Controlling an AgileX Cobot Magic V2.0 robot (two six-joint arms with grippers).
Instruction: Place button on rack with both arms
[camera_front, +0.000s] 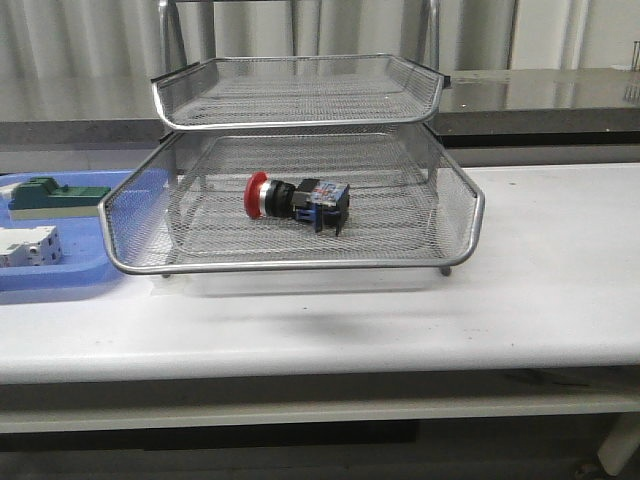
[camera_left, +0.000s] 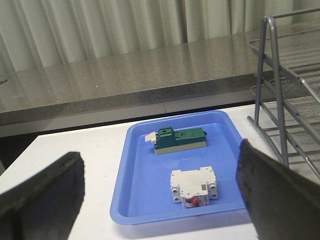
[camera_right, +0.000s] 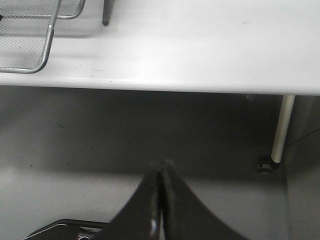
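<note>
Red-capped and black-bodied, the button (camera_front: 296, 203) lay on its side on the mesh floor of the rack's (camera_front: 300, 262) pulled-out lower tray, its long axis running across the counter (camera_front: 540, 300), the mushroom cap toward the left edge and the blue-silver rear block toward the right. Neither arm showed in the front view, so both stood well apart from it. The left end effector (camera_left: 160, 195) hung open, fingers (camera_left: 272, 187) spread wide, over the blue tray (camera_left: 127, 200) near the counter's left edge, beside the rack's posts; that seemed the nearer side. The right end effector (camera_right: 161, 200) was closed on nothing, above and out in front of the counter's front edge near the right. The placing looked complete.
</note>
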